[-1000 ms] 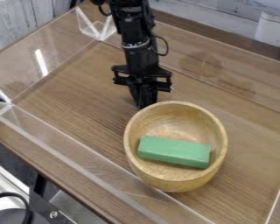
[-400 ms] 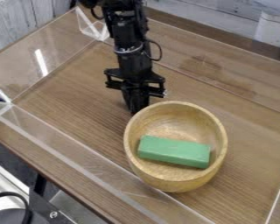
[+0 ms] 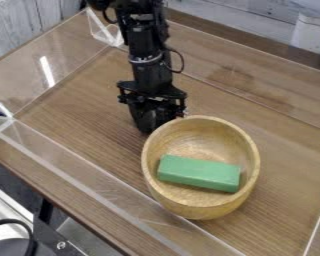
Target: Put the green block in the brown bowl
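The green block [image 3: 198,173] lies flat inside the brown bowl [image 3: 246,142], resting on its bottom toward the near side. My black gripper [image 3: 152,122] points straight down at the table just beyond the bowl's far-left rim, apart from the block. Its fingers stand spread and nothing is between them. The arm rises from it toward the top of the view.
A wooden tabletop [image 3: 96,110] is fenced by clear acrylic walls [image 3: 43,75] on the left and near sides. The bowl sits in the right half of this enclosure. A white object [image 3: 310,30] shows at the top right corner.
The gripper has shifted a little left and closer to the bowl's rim, and its fingers now stand wider apart than before. The block and bowl have not moved.
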Controlling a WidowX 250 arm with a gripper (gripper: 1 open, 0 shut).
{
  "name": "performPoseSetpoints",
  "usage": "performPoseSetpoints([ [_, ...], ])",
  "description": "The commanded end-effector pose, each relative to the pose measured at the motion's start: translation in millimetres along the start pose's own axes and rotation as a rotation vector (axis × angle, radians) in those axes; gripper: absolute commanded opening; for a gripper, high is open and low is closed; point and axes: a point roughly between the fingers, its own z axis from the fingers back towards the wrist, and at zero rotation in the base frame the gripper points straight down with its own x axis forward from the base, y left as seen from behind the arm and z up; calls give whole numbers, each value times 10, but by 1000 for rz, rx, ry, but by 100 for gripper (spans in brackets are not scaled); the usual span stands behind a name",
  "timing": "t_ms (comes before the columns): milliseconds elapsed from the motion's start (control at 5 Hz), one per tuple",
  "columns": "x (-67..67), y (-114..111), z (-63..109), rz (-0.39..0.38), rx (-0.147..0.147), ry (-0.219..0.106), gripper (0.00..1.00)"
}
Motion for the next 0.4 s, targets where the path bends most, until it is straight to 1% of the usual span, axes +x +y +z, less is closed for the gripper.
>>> performPoseSetpoints([
  [0, 16, 17, 369, -9, 5, -95, 100],
  [200, -6, -16, 777, -26, 0, -189, 100],
])
